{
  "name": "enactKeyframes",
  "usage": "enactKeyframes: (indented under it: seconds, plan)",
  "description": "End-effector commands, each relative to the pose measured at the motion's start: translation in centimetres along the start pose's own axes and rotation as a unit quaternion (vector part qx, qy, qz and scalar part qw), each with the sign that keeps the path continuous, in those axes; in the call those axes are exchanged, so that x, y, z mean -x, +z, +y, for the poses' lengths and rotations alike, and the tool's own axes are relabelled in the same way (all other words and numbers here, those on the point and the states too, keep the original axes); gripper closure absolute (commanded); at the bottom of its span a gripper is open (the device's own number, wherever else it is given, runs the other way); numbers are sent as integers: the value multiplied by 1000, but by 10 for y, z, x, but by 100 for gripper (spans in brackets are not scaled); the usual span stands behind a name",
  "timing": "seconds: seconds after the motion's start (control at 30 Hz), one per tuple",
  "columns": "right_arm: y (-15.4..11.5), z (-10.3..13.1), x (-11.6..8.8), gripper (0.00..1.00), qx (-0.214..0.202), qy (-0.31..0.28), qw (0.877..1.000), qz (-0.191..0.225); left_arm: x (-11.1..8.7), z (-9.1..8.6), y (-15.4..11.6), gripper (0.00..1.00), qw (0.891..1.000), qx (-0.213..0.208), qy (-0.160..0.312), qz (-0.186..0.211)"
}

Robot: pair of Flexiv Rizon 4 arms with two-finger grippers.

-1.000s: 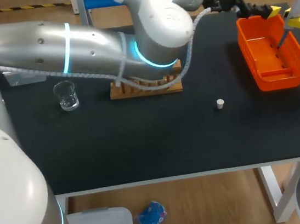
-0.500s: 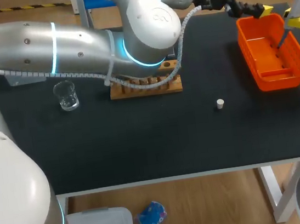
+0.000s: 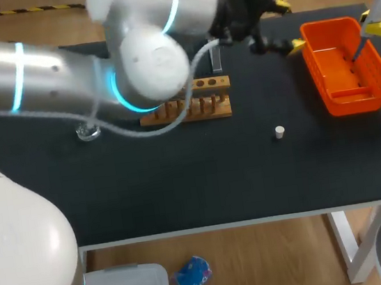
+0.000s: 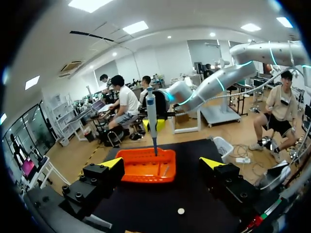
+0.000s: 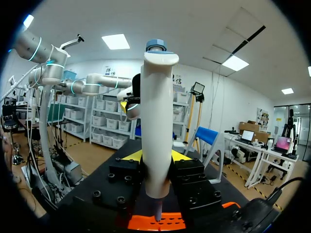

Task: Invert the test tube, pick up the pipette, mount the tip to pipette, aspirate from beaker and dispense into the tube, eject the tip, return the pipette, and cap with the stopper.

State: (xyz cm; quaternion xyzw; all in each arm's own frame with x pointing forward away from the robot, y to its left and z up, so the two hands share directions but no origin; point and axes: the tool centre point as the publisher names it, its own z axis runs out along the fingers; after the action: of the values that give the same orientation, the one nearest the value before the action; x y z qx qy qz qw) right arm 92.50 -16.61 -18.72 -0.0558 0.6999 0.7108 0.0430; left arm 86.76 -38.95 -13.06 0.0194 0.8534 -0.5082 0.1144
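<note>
Right gripper (image 5: 156, 156) is clamped on the pipette (image 5: 157, 121), held upright with its tip pointing down over the orange tray (image 3: 354, 103) at the table's far right. Left gripper (image 4: 163, 164) stands wide apart and holds nothing, hanging close to the tray's far left corner and facing the pipette. The test tube (image 3: 216, 60) stands upright in the wooden rack (image 3: 204, 109); the stopper (image 3: 279, 131) lies loose on the mat, and the beaker (image 3: 89, 132) sits partly hidden beneath the left arm (image 3: 145, 64). Hazards, in my judgement: the left arm's bulk crosses high over rack and beaker and, if lowered, could topple the tube or the beaker; its open fingers could nudge the tray; the pipette tip could catch the tray wall.
</note>
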Motion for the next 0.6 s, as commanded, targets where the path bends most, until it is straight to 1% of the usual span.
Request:
enactKeyframes:
  seconds: [0.03, 0.53, 0.6]
  plan:
    - [0, 1, 0, 100, -1, 0, 1000, 0, -4, 25, -42, 0, 999, -8, -34, 7]
    - [0, 1, 0, 100, -1, 0, 1000, 0, -4, 25, -42, 0, 999, -8, -34, 7]
    - [0, 1, 0, 100, -1, 0, 1000, 0, -1, 40, -49, 0, 999, -3, -35, 0]
